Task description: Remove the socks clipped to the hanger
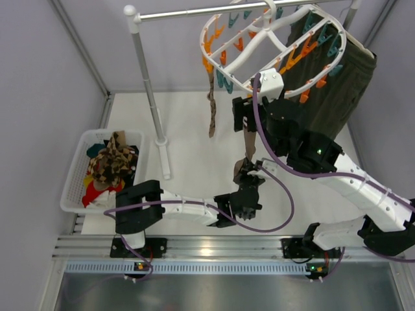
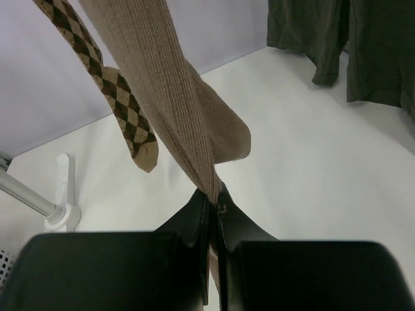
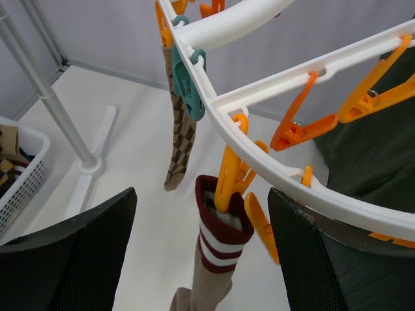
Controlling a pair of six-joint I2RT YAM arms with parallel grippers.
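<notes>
The white oval hanger [image 1: 272,48] with orange and teal clips hangs from the rail. Two socks are clipped to it. A tan sock with a red-white striped cuff [image 3: 224,223] hangs from an orange clip [image 3: 230,172]; it also shows in the top view [image 1: 249,141]. A brown argyle sock [image 1: 211,110] hangs from an orange clip [image 3: 185,81]. My left gripper [image 2: 214,197] is shut on the tan sock's lower part [image 2: 155,84] and holds it taut. My right gripper [image 3: 202,197] is open, its fingers on either side of the striped cuff and orange clip, just under the hanger rim [image 3: 292,97].
A white basket [image 1: 74,178] at the left holds several loose socks. The white rail stand's post [image 1: 149,97] and foot [image 1: 165,159] stand between the basket and the arms. A dark olive garment [image 1: 337,91] hangs behind the hanger at the right.
</notes>
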